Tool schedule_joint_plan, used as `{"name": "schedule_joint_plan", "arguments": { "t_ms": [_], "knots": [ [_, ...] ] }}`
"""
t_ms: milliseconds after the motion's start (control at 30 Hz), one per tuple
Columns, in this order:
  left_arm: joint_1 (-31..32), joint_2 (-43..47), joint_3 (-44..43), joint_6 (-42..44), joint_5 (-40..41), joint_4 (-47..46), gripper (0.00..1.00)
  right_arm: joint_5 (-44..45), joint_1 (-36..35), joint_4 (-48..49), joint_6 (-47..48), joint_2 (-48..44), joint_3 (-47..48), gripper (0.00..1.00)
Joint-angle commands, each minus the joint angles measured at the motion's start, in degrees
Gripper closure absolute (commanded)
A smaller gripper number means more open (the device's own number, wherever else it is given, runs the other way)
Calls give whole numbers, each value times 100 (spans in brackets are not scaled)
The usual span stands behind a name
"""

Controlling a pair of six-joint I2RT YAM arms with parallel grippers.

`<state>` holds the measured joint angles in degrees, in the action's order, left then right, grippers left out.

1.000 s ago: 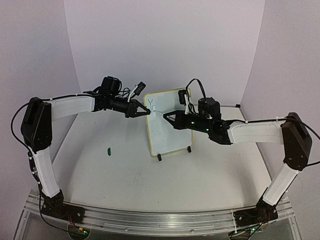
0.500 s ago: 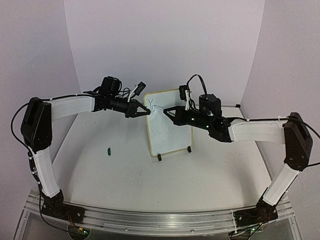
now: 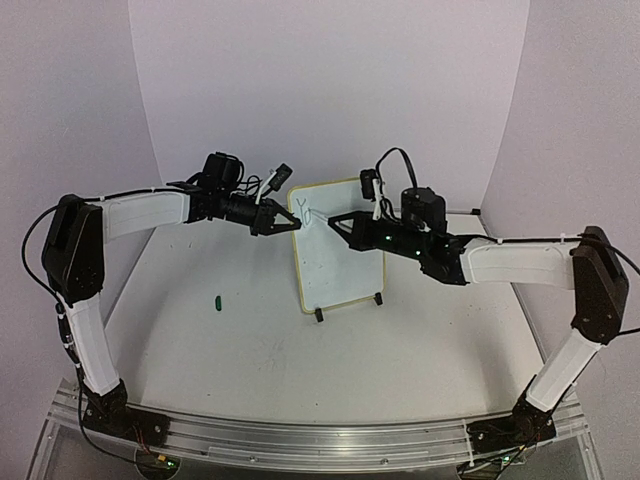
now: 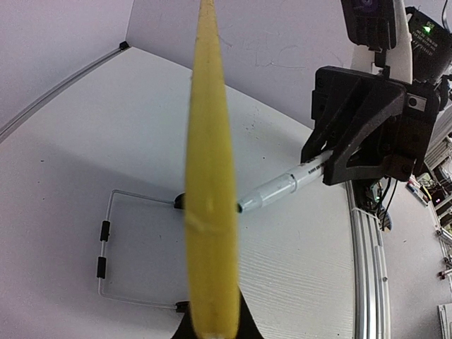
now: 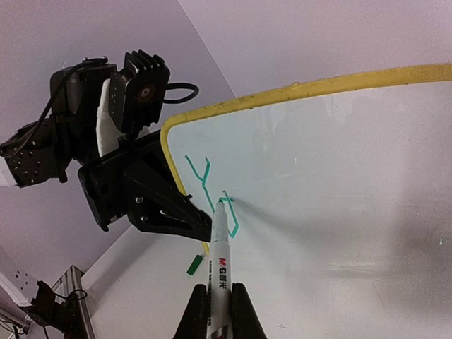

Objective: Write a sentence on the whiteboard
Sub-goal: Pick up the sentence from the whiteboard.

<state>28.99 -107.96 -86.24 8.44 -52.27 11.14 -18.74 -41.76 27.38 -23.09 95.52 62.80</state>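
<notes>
The whiteboard [image 3: 340, 262] stands upright on its black feet near the middle of the table [image 3: 250, 360], turned slightly towards the right arm. The left gripper [image 3: 292, 223] is clenched on the board's upper left edge. In the left wrist view the pale-yellow frame runs edge-on between its two fingers.

The right gripper [image 3: 333, 224] comes in from the other side, its jaws clamped on a grey-white marker [image 5: 220, 258] printed with M&G. The marker's tip touches the white surface near the top left corner, just beside the left gripper's front finger.

The sentence [image 5: 203, 176] is barely begun. A thin green "Y" sits close to the corner, and a partial green stroke lies under the marker's tip. The rest of the board is unmarked.

Behind the board, the left wrist view shows its thin wire stand [image 4: 106, 244] lying flat on the table. A small green cap [image 3: 217, 300] lies on the table to the left of the board, well apart from both grippers.
</notes>
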Motion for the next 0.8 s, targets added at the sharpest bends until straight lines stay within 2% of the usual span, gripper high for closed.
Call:
{"name": "schedule_joint_plan", "arguments": {
  "t_ms": [0, 767],
  "knots": [
    [71, -74, -146, 105, 4, 417, 100, 56, 25, 213, 99, -442, -109, 100],
    [72, -74, -164, 126, 11, 451, 100, 204, 148, 69, 42, 70, 111, 100]
  ]
}}
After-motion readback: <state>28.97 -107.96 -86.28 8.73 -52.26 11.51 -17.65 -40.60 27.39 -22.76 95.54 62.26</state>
